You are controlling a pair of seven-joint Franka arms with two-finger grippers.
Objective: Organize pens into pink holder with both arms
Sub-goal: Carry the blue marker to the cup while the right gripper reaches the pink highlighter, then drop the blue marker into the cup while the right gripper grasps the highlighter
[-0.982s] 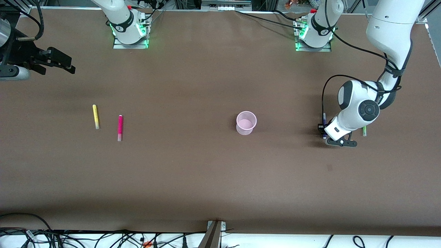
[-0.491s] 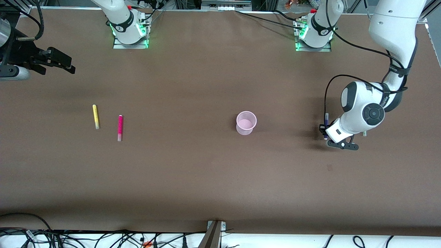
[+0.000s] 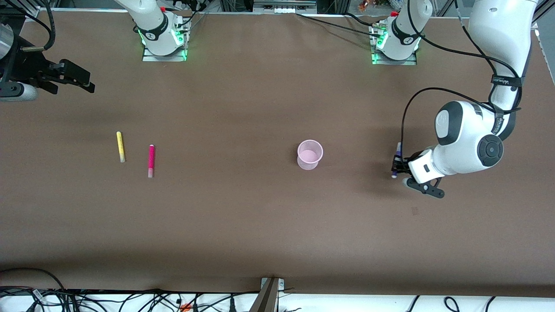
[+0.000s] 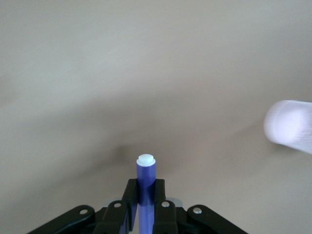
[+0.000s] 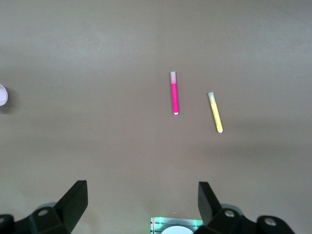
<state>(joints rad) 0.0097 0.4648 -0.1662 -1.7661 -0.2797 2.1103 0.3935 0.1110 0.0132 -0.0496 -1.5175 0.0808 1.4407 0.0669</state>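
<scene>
In the front view, the left end effector [image 3: 396, 167] had shifted a little toward the pink holder [image 3: 310, 154] since half a second before, its wrist raised and swung toward the left arm's end of the surface [image 3: 260, 216]; it was clamped on the dark purple pen [image 3: 396, 160], held up over bare surface well apart from the holder. The green pen, glimpsed beside the wrist earlier, was now hidden by the arm. The yellow pen [image 3: 120, 147] and the magenta pen [image 3: 151, 160] lay unmoved toward the right arm's end, and the right end effector [image 3: 82, 82] waited there, up in the air — partly cut off at the edge. In the left wrist view, the fingers [image 4: 130, 197] pinched the purple pen [image 4: 146, 183], its pale tip pointing away; the holder [image 4: 288, 125] was a blurred shape at the edge. In the right wrist view, the fingers [image 5: 73, 200] stood wide apart and empty above the magenta pen [image 5: 174, 93] and yellow pen [image 5: 215, 112]. No writing was legible.
</scene>
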